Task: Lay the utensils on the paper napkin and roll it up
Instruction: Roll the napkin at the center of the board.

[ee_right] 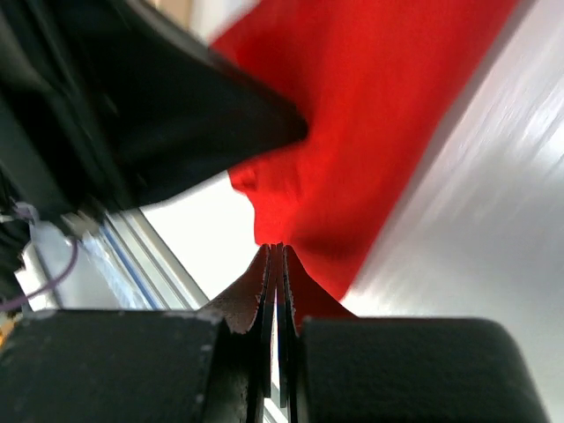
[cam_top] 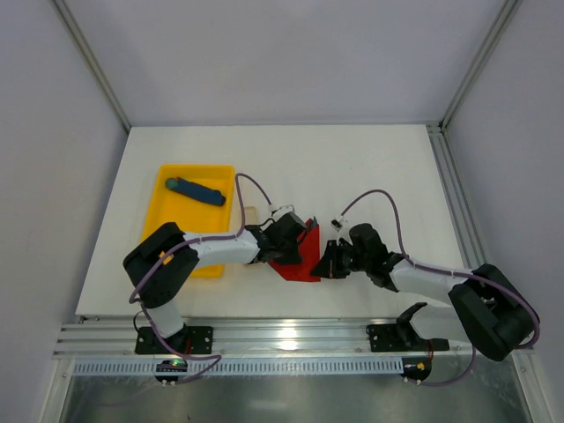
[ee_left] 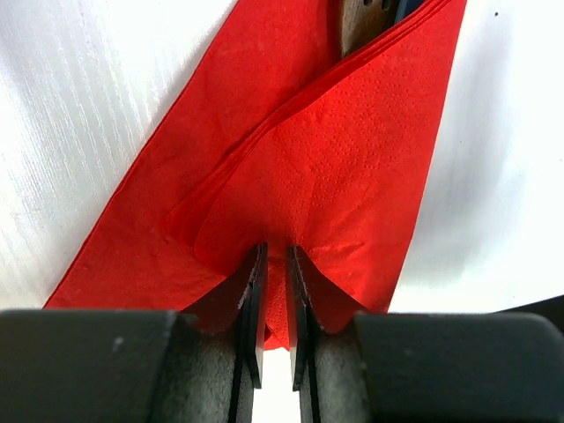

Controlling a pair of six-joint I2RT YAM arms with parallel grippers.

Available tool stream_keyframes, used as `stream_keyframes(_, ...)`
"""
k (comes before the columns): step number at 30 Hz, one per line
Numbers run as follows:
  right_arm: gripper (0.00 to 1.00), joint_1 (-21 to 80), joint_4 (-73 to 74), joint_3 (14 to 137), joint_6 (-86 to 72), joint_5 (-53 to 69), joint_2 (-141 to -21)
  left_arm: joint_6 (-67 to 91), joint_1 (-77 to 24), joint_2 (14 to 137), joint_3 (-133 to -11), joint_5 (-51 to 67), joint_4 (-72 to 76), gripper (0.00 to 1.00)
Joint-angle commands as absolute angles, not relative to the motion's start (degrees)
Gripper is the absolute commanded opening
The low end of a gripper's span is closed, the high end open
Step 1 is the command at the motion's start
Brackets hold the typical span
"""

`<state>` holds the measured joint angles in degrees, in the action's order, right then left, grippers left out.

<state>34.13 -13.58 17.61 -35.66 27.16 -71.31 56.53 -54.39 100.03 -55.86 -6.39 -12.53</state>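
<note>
You have the paper napkin (cam_top: 304,260) near the table's (cam_top: 370,167) 6 o'clock edge, between the 2 grippers, with little white surface left before the metal rail (cam_top: 291,335) on that side. The open room lies at 12 o'clock and 2 o'clock of the napkin, where bare table runs to the back wall and the right-hand frame post. At 10 o'clock of the napkin stands 1 yellow tray (cam_top: 176,216), a short way from it, with your left arm lying across its near end. The tray holds 1 blue stick-shaped object with a teal end (cam_top: 196,189). Your left gripper (cam_top: 295,249) sits at the napkin's 9 o'clock side. In its wrist view its jaws are drawn nearly together on a raised fold of the red paper (ee_left: 335,159), which shows in the narrow gap between them. Your right gripper (cam_top: 328,260) sits at the napkin's 3 o'clock edge, jaws fully closed. Its tips meet the sheet's lower edge (ee_right: 370,106), though you cannot tell whether paper is caught between them. You can count 2 utensils (ee_left: 357,22), a brown wooden end and a dark blue one beside it, poking from the napkin's layers at 12 o'clock in the left wrist view. A pale tan shape (cam_top: 251,214) just beside the tray's 3 o'clock side is too faint to name. A small white tag (cam_top: 337,221) on the right arm's cable is too small to read.
</note>
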Motion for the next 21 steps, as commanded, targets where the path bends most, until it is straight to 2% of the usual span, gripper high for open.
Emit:
stream_keyframes(1,0.06,30.78,-11.43,23.97,-32.79,26.36,-71.18,55.81,-54.84,101.34,-54.58,-7.91,-12.4,0.18)
stream_keyframes(7,0.06,26.2,-14.92,30.14,-31.46,31.18,-80.48,55.72,-54.93,101.25,-54.49,-8.0,-12.74,0.18)
stream_keyframes(13,0.06,21.45,-20.73,29.8,-31.55,34.89,-89.1,55.64,-54.93,101.07,-54.14,-8.44,-12.92,0.18)
stream_keyframes(21,0.06,20.13,-23.64,28.13,-31.73,35.07,-91.41,55.72,-54.93,100.99,-53.88,-8.61,-12.92,0.18)
